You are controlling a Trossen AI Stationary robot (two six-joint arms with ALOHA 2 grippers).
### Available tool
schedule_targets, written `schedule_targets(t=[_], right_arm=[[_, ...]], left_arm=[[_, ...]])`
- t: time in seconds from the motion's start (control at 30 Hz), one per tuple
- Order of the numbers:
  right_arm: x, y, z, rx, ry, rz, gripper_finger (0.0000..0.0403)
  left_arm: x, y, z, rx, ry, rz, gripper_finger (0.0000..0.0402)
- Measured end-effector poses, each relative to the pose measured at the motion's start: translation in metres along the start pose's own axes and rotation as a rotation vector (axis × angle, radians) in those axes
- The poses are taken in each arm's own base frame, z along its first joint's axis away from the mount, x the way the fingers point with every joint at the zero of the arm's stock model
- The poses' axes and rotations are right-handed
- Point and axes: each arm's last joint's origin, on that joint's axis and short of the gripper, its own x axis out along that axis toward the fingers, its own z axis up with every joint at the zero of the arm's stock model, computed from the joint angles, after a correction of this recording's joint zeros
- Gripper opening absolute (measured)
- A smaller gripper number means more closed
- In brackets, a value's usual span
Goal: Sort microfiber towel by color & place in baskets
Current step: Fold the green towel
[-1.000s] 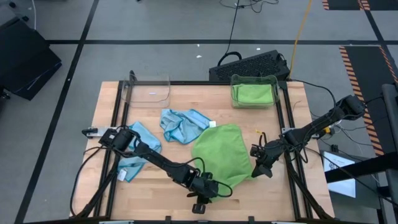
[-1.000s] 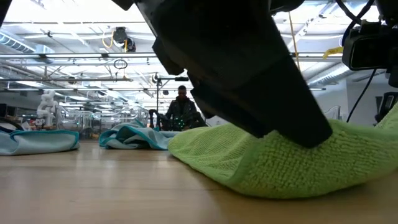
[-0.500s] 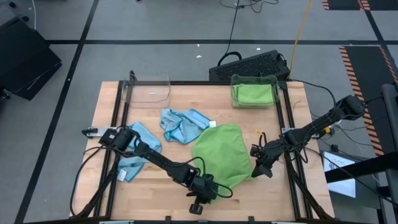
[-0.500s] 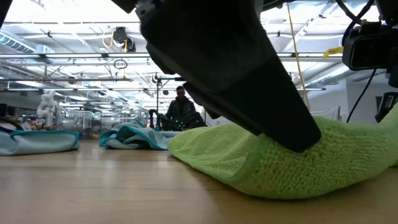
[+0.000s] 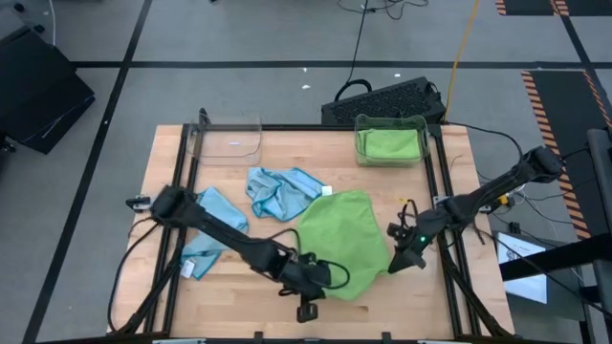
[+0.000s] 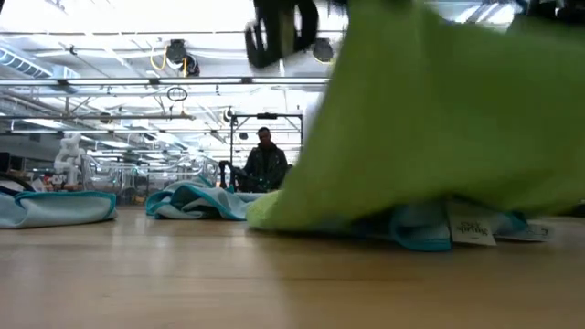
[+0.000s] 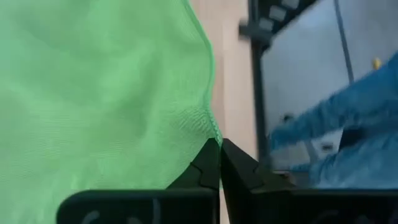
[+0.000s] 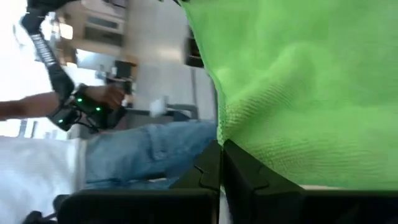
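Note:
A large green towel [image 5: 344,237] lies at the table's middle right, its near edge raised. My left gripper [image 5: 323,277] is shut on its near left corner and my right gripper [image 5: 399,258] on its near right corner. In the low view the green towel [image 6: 439,119] hangs above a blue towel with a white label [image 6: 471,228] that lies on the table beneath it. A crumpled blue towel [image 5: 282,191] and another blue towel [image 5: 212,229] lie to the left. One clear basket [image 5: 229,139] stands at the far left. The other basket [image 5: 390,122] holds a folded green towel [image 5: 390,145]. My left gripper pinches the green towel's corner [image 7: 208,127] between its two shut fingers, coming slanting down from the table's left. The corner is lifted off the table and the cloth spreads away from the fingers. My right gripper pinches the towel's edge [image 8: 233,134] between its shut fingers, coming nearly level from the table's right. That edge is raised and the cloth hangs slack past the fingers.
Black frame rails [image 5: 435,191] run along the table's left and right sides. A black case with a handle lies beyond the far edge. Bare wood [image 5: 229,296] shows near the front left. People show in the room beyond the table [image 6: 265,160].
My left gripper has shut on the green towel's near left corner and gone up, rolling a little. My right gripper has risen slightly. The towel's near edge has lifted off the table while its far part stays down, baring a blue towel beneath it.

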Motion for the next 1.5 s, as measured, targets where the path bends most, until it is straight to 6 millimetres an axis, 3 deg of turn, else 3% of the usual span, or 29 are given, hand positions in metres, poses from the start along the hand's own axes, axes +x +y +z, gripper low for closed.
schedule_targets(t=[0.17, 0.43, 0.67, 0.87, 1.0, 1.1, 1.2, 1.37, 1.5], right_arm=[[-0.01, 0.048, 0.015, -0.072, -0.057, 0.048, 0.0001], [-0.042, 0.133, 0.037, -0.311, -0.181, -0.105, 0.0001], [-0.066, 0.189, 0.048, -0.423, -0.283, -0.168, 0.0], [-0.07, 0.231, 0.057, -0.444, -0.322, -0.157, 0.0], [-0.073, 0.259, 0.057, -0.46, -0.303, -0.088, 0.0], [-0.077, 0.267, 0.054, -0.468, -0.253, -0.059, 0.0], [-0.081, 0.261, 0.05, -0.481, -0.195, -0.112, 0.0], [-0.087, 0.234, 0.049, -0.454, -0.176, -0.417, 0.0], [-0.096, 0.217, 0.053, -0.437, -0.268, -0.679, 0.0]], left_arm=[[-0.061, -0.021, 0.018, -0.032, -0.18, -0.007, 0.0002], [-0.154, -0.04, 0.029, -0.065, -0.424, 0.028, 0.0001], [-0.22, -0.061, 0.053, 0.056, -0.614, 0.128, 0.0], [-0.253, -0.074, 0.075, 0.121, -0.744, 0.178, 0.0], [-0.272, -0.084, 0.079, 0.143, -0.792, 0.143, 0.0], [-0.273, -0.084, 0.077, 0.171, -0.771, 0.171, 0.0], [-0.269, -0.077, 0.072, 0.192, -0.7, 0.239, 0.0], [-0.26, -0.053, 0.065, 0.156, -0.536, 0.363, 0.0], [-0.25, -0.031, 0.063, 0.125, -0.433, 0.465, 0.0]])
